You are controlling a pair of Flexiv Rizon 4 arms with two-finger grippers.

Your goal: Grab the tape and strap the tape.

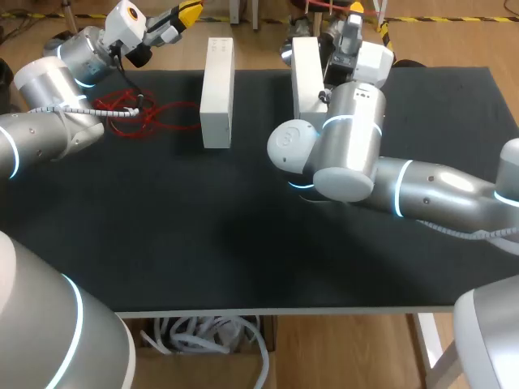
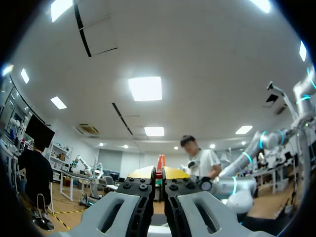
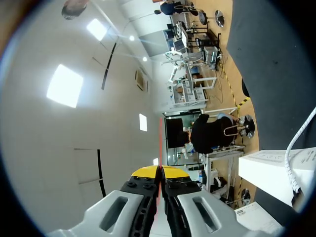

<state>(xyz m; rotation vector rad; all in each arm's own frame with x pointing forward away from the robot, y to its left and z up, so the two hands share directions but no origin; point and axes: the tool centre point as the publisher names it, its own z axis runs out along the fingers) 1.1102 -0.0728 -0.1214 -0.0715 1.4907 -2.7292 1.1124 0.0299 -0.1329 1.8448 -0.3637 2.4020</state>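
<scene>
Both end effectors closed and raised at the far side of the black table (image 1: 243,243), red tape between their tips.
The tangled red tape (image 1: 122,105) lies on the table's far left, beside the left arm and left of a tall white rectangular box (image 1: 217,93); a second white box (image 1: 306,81) stands beyond the right arm. The left end effector (image 2: 158,172) and right end effector (image 3: 159,170) each have their yellow tips pressed together, with red tape between them.
</scene>
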